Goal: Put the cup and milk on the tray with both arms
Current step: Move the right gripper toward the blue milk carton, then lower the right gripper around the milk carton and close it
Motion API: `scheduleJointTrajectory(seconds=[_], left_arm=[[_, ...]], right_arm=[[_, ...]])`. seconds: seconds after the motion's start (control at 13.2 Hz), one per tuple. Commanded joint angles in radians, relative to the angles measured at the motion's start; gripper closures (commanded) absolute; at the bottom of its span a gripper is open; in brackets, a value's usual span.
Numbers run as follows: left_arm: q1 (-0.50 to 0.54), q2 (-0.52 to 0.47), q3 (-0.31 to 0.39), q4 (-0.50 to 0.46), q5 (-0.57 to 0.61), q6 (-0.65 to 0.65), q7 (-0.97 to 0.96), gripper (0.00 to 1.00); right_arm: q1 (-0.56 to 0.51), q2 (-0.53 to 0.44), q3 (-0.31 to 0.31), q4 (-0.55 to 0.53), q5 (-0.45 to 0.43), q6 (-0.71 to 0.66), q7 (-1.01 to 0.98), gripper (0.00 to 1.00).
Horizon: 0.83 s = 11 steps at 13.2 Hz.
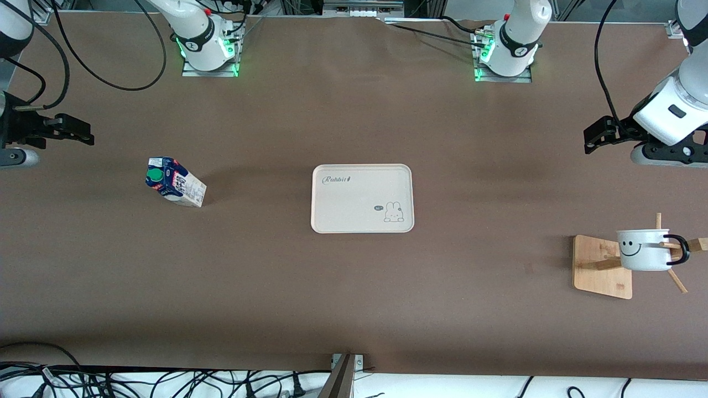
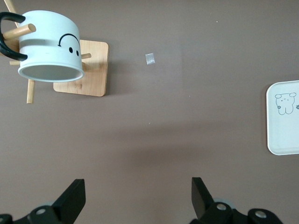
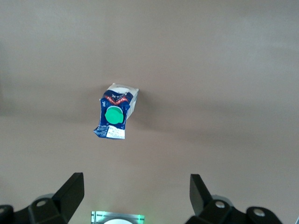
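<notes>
Since each object sits at its own arm's end, reach is split: milk carton left of frame below the right gripper, smiley mug on its wooden rack lower right below the left gripper. Both grippers gape empty; tray centre.

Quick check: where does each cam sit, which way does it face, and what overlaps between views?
Front: high across the table, facing the bases; sees milk, tray, cup on a wooden rack, both arms, left gripper and right gripper up at the table's ends.
Left wrist: looks down past its open fingers at cup, rack, tray edge.
Right wrist: looks down past its open fingers at milk.
Shared: left wrist and front share cup, rack and tray; right wrist and front share milk.
</notes>
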Motion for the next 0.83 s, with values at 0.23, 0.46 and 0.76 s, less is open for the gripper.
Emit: scheduleJointTrajectory(seconds=[0.23,0.46,0.76], left_arm=[[0.014,-0.003,0.009,-0.001,-0.018,-0.011,0.003,0.00],[0.012,-0.003,0.004,-0.001,-0.020,-0.011,-0.003,0.00],[0.012,-0.003,0.004,-0.001,-0.020,-0.013,-0.003,0.00]], right_arm=[[0.006,0.097,0.004,0.009,0.078,-0.028,-0.009,0.00],[0.038,0.136,0.004,-0.007,0.081,0.038,0.000,0.00],[0.050,0.154,0.004,-0.060,0.082,0.137,0.008,0.00]])
